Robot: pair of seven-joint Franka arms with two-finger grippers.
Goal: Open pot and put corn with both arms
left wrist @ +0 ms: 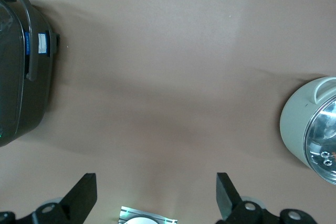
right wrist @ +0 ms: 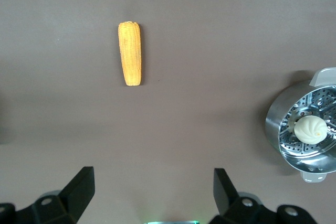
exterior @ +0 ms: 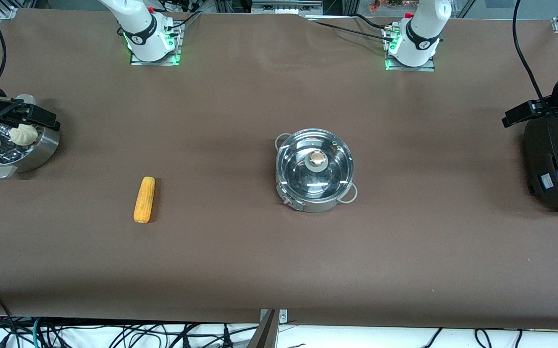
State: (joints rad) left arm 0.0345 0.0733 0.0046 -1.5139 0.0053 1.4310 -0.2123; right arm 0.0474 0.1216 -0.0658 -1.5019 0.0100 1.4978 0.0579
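Two grippers are held wide apart and empty: the left gripper [left wrist: 156, 198] above bare table [exterior: 240, 261], the right gripper [right wrist: 153, 192] likewise. The lidded pot [exterior: 315, 169] is found mid-table; the corn [exterior: 144, 199] is noted at its 8 o'clock, well apart.

The brown table [exterior: 279, 251] carries the lidded pot [exterior: 315, 169] near its middle, the corn [exterior: 144, 199] toward the right arm's end, the steamer bowl [exterior: 42, 147] farther that way, and a black cooker [exterior: 556, 164] at the left arm's end.

Even overhead light, soft shadows, sharp
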